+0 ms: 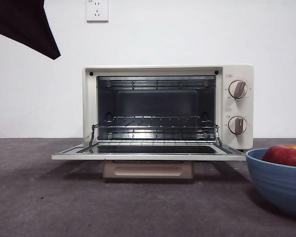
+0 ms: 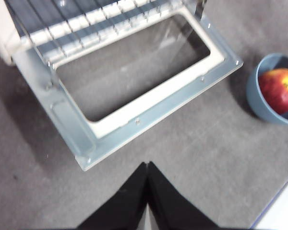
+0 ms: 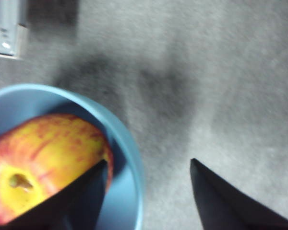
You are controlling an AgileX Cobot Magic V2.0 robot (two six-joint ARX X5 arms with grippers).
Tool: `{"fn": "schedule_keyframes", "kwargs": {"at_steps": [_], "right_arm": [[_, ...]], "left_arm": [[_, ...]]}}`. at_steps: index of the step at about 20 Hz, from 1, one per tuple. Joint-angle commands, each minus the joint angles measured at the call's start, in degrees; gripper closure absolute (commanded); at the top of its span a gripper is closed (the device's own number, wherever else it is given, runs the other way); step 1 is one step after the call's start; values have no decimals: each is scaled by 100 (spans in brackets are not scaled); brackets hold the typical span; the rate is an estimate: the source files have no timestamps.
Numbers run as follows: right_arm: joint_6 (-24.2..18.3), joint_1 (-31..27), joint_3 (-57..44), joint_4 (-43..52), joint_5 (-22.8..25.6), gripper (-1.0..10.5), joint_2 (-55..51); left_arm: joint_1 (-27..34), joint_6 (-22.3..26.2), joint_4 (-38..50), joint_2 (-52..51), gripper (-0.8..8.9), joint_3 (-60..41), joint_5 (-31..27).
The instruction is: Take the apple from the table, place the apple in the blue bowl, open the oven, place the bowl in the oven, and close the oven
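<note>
Where the apple (image 3: pixel 48 158) lies in the blue bowl (image 3: pixel 125 143), its stem hollow tips up toward my right claw (image 3: pixel 149 165), whose spread jaws straddle the bowl's rim, one inside, one outside. The bowl sits on the worktop (image 1: pixel 49 197) just beside the oven (image 1: pixel 237 71), door (image 1: pixel 148 156) dropped flat, rack bare. My left claw (image 2: pixel 147 165) hangs closed before the door. Lettering beside the knobs (image 1: pixel 237 89) is too small to read.

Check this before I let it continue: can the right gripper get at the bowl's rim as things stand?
Probably yes. The right gripper is open, one jaw inside the bowl by the apple, the other outside, the rim between.
</note>
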Motion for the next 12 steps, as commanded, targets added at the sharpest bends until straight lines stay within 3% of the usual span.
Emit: {"fn": "schedule_keyframes", "kwargs": {"at_steps": [1, 12], "right_arm": [[-22, 28, 7, 35, -11, 743, 59], [87, 212, -63, 39, 28, 944, 90]], "left_arm": [[-20, -90, 72, 31, 806, 28, 11], [-22, -125, 68, 31, 806, 28, 11]]}}
